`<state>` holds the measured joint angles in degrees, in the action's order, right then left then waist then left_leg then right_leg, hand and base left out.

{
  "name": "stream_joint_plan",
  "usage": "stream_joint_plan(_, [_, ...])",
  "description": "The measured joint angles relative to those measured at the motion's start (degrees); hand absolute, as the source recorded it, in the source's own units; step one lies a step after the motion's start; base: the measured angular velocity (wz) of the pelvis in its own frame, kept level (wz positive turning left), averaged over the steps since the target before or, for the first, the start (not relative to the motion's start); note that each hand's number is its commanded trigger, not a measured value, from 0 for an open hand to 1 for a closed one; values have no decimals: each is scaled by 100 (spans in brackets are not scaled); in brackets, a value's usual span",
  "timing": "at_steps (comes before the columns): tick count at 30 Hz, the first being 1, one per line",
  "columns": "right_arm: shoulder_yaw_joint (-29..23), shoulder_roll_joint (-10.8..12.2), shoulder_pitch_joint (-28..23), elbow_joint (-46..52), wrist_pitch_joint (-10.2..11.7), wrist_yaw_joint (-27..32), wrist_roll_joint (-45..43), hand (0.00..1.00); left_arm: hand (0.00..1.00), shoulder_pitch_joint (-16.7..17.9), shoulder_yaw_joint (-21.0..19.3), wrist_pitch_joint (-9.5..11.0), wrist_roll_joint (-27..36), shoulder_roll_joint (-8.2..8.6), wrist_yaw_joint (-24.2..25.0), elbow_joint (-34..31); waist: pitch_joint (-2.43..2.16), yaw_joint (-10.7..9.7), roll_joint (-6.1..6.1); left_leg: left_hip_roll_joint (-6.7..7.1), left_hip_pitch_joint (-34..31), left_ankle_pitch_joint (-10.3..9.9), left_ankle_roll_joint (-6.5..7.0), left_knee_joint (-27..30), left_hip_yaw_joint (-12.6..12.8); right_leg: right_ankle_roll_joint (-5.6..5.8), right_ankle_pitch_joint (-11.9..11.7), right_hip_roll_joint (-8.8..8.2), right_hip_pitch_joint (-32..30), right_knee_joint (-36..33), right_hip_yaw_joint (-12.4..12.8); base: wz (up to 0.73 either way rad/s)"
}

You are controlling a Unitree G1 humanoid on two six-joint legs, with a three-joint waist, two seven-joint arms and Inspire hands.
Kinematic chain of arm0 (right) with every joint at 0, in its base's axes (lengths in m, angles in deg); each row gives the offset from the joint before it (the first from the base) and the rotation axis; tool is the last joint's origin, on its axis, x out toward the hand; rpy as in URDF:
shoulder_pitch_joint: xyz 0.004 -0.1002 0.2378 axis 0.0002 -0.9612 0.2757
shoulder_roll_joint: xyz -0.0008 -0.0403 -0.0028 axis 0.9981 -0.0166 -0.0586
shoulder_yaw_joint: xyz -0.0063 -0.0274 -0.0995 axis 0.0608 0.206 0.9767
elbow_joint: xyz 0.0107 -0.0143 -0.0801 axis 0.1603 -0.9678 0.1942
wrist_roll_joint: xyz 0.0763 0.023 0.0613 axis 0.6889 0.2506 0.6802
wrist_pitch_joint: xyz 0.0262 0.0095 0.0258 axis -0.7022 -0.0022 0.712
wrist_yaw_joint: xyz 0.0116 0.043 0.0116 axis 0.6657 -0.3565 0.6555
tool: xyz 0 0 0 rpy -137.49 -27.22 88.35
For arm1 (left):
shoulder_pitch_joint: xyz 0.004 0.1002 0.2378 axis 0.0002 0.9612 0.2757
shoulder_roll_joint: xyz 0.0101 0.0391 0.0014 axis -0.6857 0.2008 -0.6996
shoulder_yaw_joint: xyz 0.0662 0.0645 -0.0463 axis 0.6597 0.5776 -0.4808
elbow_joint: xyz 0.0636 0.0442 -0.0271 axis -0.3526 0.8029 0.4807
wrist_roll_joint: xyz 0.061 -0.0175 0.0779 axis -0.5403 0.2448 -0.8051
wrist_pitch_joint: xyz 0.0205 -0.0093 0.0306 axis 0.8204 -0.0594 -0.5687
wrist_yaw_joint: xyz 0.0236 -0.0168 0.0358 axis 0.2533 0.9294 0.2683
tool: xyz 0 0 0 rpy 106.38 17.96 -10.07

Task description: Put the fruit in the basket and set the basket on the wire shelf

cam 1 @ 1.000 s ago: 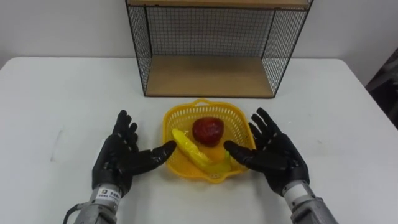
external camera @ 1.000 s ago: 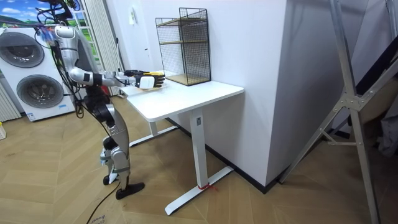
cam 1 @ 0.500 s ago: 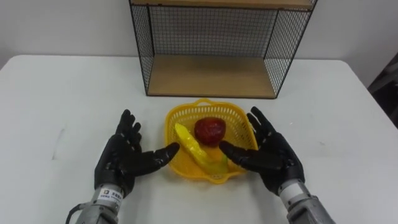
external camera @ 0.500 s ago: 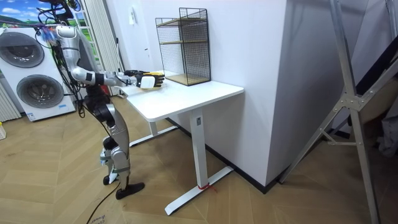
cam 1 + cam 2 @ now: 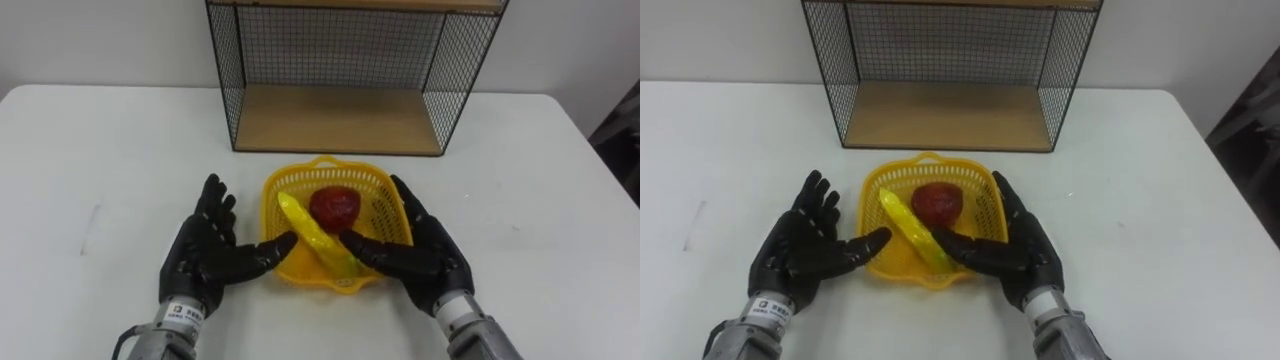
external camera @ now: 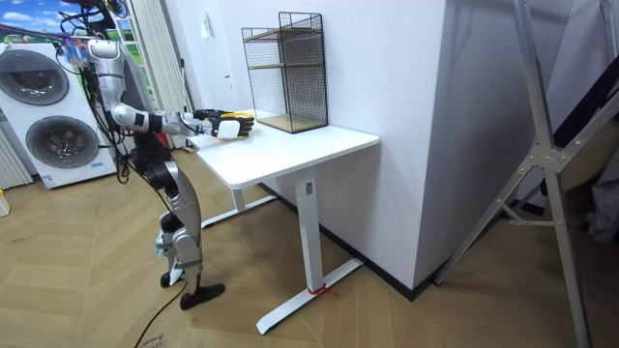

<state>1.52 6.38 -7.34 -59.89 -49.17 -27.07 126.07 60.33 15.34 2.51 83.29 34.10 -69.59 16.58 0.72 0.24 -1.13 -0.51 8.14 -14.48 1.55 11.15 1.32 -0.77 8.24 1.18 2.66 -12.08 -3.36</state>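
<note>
A yellow plastic basket (image 5: 372, 190) (image 5: 979, 186) sits on the white table (image 5: 100, 150) just in front of the wire shelf (image 5: 340, 120) (image 5: 945, 112). Inside it lie a red fruit (image 5: 334, 207) (image 5: 937, 200) and a yellow banana (image 5: 312, 233) (image 5: 910, 228). My left hand (image 5: 208, 255) (image 5: 805, 245) rests open at the basket's left side, thumb reaching to its rim. My right hand (image 5: 425, 255) (image 5: 1025, 250) stands open against the basket's right side, thumb over the front rim near the banana. In the room view I stand at the table's long front side with both hands (image 6: 221, 124) at the basket.
The wire shelf has a wooden lower board (image 5: 335, 122) with open room on it, and mesh sides and back. In the room view two washing machines (image 6: 48, 116) stand behind me, and a metal stand (image 6: 542, 193) is at the room view's right.
Both hands have closed in on the basket from either side; the right thumb now reaches over the front rim. The basket and fruit stay where they were.
</note>
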Motion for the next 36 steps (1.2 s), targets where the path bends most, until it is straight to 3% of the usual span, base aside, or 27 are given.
stream_joint_plan(11, [375,-25,207,-5,10,50,149,0,0,-80,365,64,8,5,2,-5,46,-6,48,1,-65,0,0,10,19,0,0,7,-87,-50,30,0])
stream_joint_plan(20, [463,4,390,-3,35,292,149,0,0,-96,458,79,-8,3,4,-50,7,-44,106,4,-163,2,4,29,44,2,-4,4,-192,-67,50,-2])
stream_joint_plan(29, [521,-52,419,-4,345,677,130,0,0,-174,705,78,96,109,3,-48,10,-292,128,-15,-143,2,3,21,67,-15,-17,19,-184,-66,52,-1])
stream_joint_plan(36, [521,-60,419,-4,395,693,184,0,0,-243,726,78,103,109,3,-49,16,-312,120,-54,-151,1,-2,-1,199,-34,-36,72,-265,-68,170,-10])
